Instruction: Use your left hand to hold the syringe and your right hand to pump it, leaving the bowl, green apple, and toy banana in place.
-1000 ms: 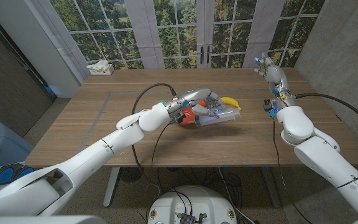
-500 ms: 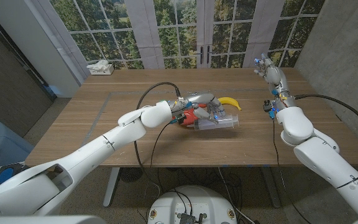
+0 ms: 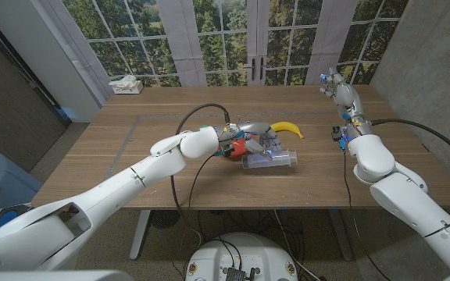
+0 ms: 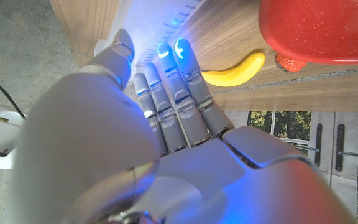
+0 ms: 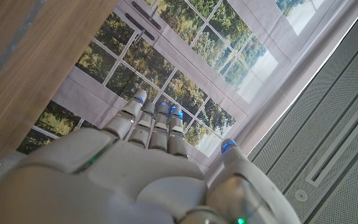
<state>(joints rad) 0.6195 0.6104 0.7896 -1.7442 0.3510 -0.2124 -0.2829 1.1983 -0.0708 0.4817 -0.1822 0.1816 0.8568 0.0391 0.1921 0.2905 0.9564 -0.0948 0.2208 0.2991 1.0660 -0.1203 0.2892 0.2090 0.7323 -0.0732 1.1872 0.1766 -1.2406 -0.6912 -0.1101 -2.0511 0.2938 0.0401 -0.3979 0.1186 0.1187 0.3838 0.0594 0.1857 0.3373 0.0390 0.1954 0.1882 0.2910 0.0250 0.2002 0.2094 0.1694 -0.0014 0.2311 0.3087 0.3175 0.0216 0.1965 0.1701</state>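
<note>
A large clear plastic syringe (image 3: 270,160) was seen at the left hand, near the middle of the wooden table (image 3: 131,148). The robot's left hand (image 3: 250,134) was reached over the syringe's far side, with the fingers extended toward the barrel. In the left wrist view, the fingers (image 4: 178,93) were stretched out straight and close together, with glowing blue tips next to the syringe's pale barrel (image 4: 166,31); whether the syringe was actually grasped, or lifted off the table, could not be told.

A red bowl (image 3: 237,148) was placed just beside the syringe, on the side toward the left arm, partly hidden by the left hand. A yellow toy banana (image 3: 289,128) was laid just beyond the syringe, toward the windows. In the left wrist view, the banana (image 4: 235,70) was seen close to the rim of the red bowl (image 4: 319,31).

The right hand (image 3: 339,87) was held well apart from the syringe, raised near the far right corner of the table. In the right wrist view, its fingers (image 5: 151,127) were extended and released, with nothing grasped.

A white tissue box (image 3: 126,85) was set far from the syringe, at the far left corner of the table, before the tall paned windows (image 3: 225,39).
</note>
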